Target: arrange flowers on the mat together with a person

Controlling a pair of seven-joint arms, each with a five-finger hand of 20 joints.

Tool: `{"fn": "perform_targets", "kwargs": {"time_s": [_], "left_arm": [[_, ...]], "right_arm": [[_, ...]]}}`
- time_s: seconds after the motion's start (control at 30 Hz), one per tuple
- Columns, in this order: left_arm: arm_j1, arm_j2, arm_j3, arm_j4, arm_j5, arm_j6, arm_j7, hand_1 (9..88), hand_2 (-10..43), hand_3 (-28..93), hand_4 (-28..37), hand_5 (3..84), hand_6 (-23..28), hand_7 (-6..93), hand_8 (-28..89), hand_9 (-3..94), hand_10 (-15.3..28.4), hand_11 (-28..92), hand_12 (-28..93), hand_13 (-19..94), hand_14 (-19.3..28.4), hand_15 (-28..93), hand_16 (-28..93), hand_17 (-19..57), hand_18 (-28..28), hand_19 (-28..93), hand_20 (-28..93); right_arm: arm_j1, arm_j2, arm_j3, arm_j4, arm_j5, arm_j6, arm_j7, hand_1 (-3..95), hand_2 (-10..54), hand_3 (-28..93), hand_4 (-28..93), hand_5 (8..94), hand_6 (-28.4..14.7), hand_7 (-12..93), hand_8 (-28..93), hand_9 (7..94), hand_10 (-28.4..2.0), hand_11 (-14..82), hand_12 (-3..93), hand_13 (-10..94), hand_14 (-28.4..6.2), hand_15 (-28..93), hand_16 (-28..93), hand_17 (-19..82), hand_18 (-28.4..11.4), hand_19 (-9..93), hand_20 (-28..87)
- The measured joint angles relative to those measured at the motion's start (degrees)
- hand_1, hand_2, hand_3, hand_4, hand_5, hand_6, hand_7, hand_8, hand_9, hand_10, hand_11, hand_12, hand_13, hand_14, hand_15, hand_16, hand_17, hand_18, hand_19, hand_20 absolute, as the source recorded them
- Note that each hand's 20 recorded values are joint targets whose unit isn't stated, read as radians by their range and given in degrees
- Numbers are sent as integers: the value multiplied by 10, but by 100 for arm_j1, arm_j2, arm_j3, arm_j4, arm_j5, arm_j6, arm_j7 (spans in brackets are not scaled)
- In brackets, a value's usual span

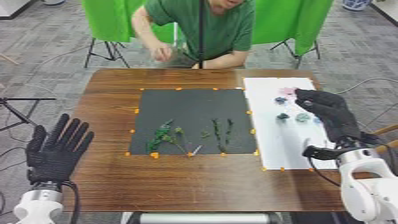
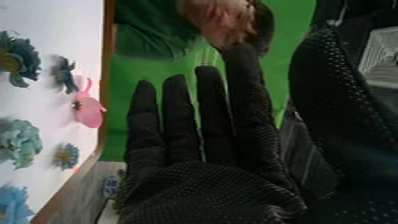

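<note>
Left hand (image 1: 55,152): beside the mat (image 1: 178,105), to its left, fingers straight, empty. Green stems (image 1: 163,136): on the mat's near half. For the likely assembly step, align a flower head with a stem's far end; long axes run roughly near to far, tips apparently pointing away. Right hand (image 1: 327,102): right of the mat, fingers extended, empty. Close lightly around the bloom; lift clear before traversing. Pink flower (image 1: 287,91): right of the mat's far part, facing mainly upward; no distinct long axis.
</note>
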Motion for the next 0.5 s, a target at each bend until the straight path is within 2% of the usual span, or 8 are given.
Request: {"fn": "perform_targets", "kwargs": {"time_s": [0.17,0.27,0.5], "left_arm": [[5,-4,-4,-5,1,5,21,249,156,654,-283,412,56,56,-89,366,118,127,46,278,114,222,-81,-24,109,226,110],[15,-4,0,-30,-8,44,89,248,156,658,-283,415,57,57,-90,369,120,130,46,280,115,226,-81,-24,110,230,111],[24,-1,13,-56,-35,82,167,248,157,658,-283,415,57,58,-91,370,121,131,45,281,116,228,-83,-25,110,232,110]], "right_arm": [[165,340,-565,-73,-1931,1030,856,440,-95,765,-260,487,0,195,-144,419,-100,48,103,355,-79,130,93,241,-86,207,319],[287,429,-654,-30,-2717,970,1087,452,-95,773,-267,482,-1,197,-143,414,-103,47,105,363,-67,129,102,247,-83,252,334],[995,664,-1242,376,-4385,336,1281,500,-95,775,-280,487,6,209,-148,452,-90,58,114,397,-53,137,117,261,-84,316,346]]}}
